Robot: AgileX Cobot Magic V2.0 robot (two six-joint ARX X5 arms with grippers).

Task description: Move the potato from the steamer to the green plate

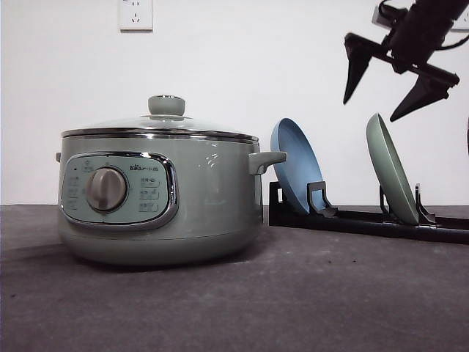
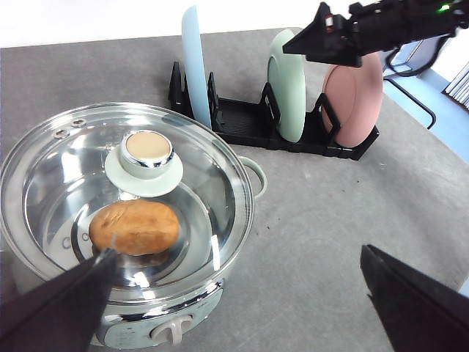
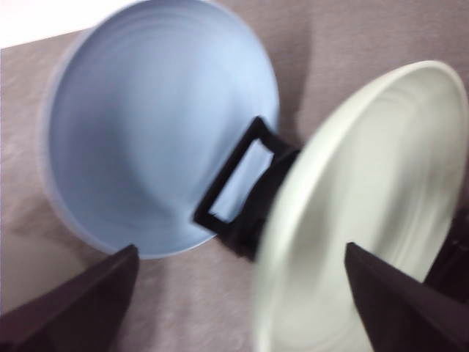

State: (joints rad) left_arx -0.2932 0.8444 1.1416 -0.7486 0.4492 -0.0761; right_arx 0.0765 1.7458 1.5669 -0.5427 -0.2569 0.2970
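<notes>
One potato (image 2: 135, 227) sits inside the steamer (image 1: 157, 198), under the glass lid (image 2: 124, 198), which is still on. Standing on its edge in the black rack (image 1: 366, 218) is the green plate (image 1: 390, 178), between a blue plate (image 1: 294, 165) and a pink plate (image 2: 355, 103). Above it hangs the right pincer (image 1: 385, 95), wide open and empty. The left pincer (image 2: 234, 301) is open too, over the pot. I think fetching the plate comes first: lower, pinch its rim, lay it on the desk (image 1: 242, 301).

The front view sits low at tabletop (image 1: 293, 293) level, facing the steamer (image 1: 157, 198) side-on. The left wrist view looks steeply down. Both share the black plate rack (image 1: 366, 218).
</notes>
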